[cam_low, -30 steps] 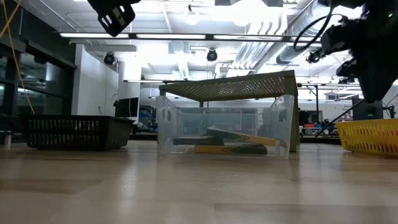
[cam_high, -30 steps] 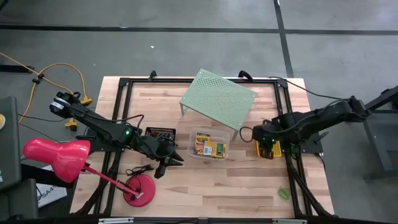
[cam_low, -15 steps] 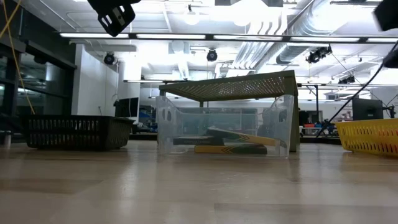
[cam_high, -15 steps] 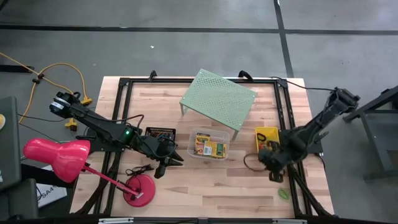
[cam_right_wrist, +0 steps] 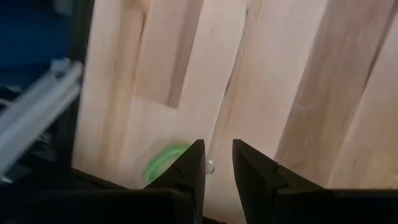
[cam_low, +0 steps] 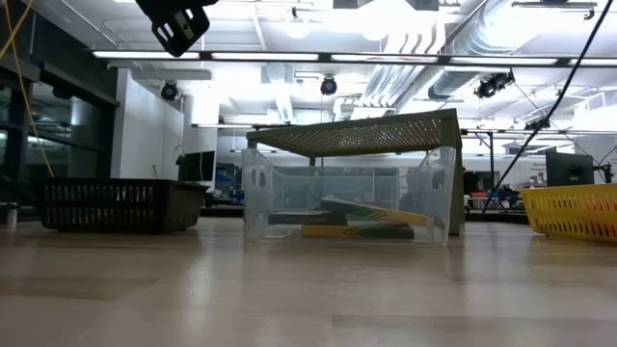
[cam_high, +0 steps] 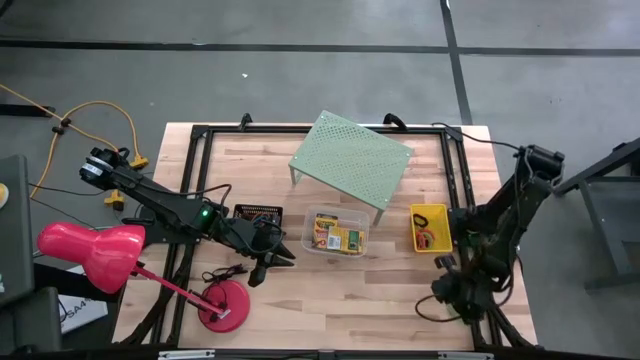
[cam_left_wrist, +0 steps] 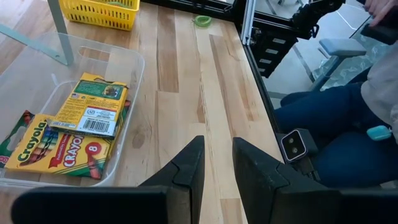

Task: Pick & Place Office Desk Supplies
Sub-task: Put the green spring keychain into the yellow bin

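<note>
A green ring (cam_high: 455,312) lies flat on the table near its near right corner; it also shows in the right wrist view (cam_right_wrist: 158,168) and the left wrist view (cam_left_wrist: 202,20). My right gripper (cam_high: 448,292) hovers beside it, fingers close together (cam_right_wrist: 217,163), holding nothing. Green-and-yellow crayon boxes (cam_left_wrist: 74,124) lie flat in the clear tub (cam_high: 312,232). The yellow basket (cam_high: 413,228) stands to the right of the tub and the black mesh tray (cam_high: 258,214) to its left. My left gripper (cam_left_wrist: 217,162) waits, empty, in front of the mesh tray.
The pale green perforated shelf (cam_high: 350,158) stands on its legs behind the tub. A pink-red lamp (cam_high: 95,252) with its round base (cam_high: 225,302) stands at the near left. A seated person's legs (cam_left_wrist: 329,124) show beyond the table's near edge. Bare wood lies between tub and near edge.
My right gripper has left the yellow basket and gone toward the table's near edge, ending near the right corner beside the green ring. It has dropped out of the low view. My left arm has kept still.
</note>
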Controlling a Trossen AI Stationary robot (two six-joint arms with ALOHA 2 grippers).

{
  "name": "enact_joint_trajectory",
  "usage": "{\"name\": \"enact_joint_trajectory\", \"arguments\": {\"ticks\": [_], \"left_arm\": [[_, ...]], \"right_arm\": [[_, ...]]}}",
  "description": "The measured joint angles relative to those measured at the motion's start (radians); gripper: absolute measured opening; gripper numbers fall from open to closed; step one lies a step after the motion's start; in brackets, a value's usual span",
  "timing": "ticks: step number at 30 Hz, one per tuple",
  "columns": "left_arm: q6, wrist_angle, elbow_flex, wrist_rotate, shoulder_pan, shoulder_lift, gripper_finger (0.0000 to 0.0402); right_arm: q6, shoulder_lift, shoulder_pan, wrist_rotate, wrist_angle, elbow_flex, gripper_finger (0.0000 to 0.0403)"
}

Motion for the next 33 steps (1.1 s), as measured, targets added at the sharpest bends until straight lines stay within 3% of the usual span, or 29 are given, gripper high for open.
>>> {"name": "enact_joint_trajectory", "arguments": {"ticks": [13,33], "left_arm": [[0.000,0.000,0.000,0.000,0.000,0.000,0.0078],[0.000,0.000,0.000,0.000,0.000,0.000,0.0078]], "right_arm": [[0.037,0.163,0.129,0.000,0.114,0.000,0.0068],[0.192,0.170,0.132,-0.049,0.062,0.000,0.0078]]}}
